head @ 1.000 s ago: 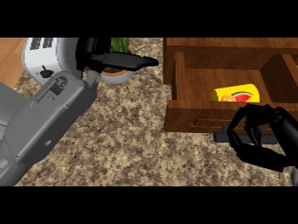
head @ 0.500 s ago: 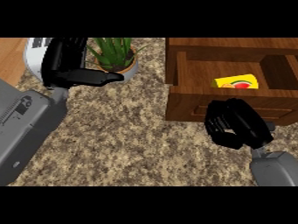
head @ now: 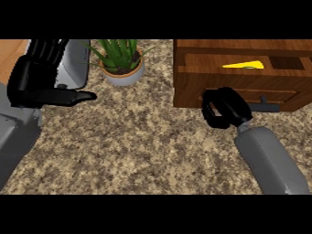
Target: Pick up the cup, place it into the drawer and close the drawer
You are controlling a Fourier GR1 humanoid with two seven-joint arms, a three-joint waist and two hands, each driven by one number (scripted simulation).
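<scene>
Counter (head: 138, 151) of speckled brown and cream stone fills most of the head view, looking rough and grainy.

At upper right stands a squared drawer (head: 243, 89) of dark polished wood. It is not fully closed, leaving a narrow gap at the top. A grey bar handle (head: 266, 106) sticks out of its front panel.

Inside that gap lies the cup (head: 244, 65), bright yellow and smooth, showing only as a flat wedge running left to right. It is already in the drawer, so the closing push appears to be the step in hand.

The right hand (head: 224, 109) is black, on a grey forearm rising from the lower right. Its fingers are curled inward and hold nothing. It sits against the lower front of the drawer, just left of the handle. The drawer front lies directly ahead of this hand, away from the robot, so a push that way should shut it. This hand is much the nearer of the two.

The left hand (head: 40, 80) is at the far left, well apart from the drawer. Its fingers are straight and point upward, thumb out to the right, resting.

Behind it stands a silver appliance (head: 74, 68), partly hidden. Beside that is a pale round pot (head: 123, 75) with spiky green leaves.
</scene>
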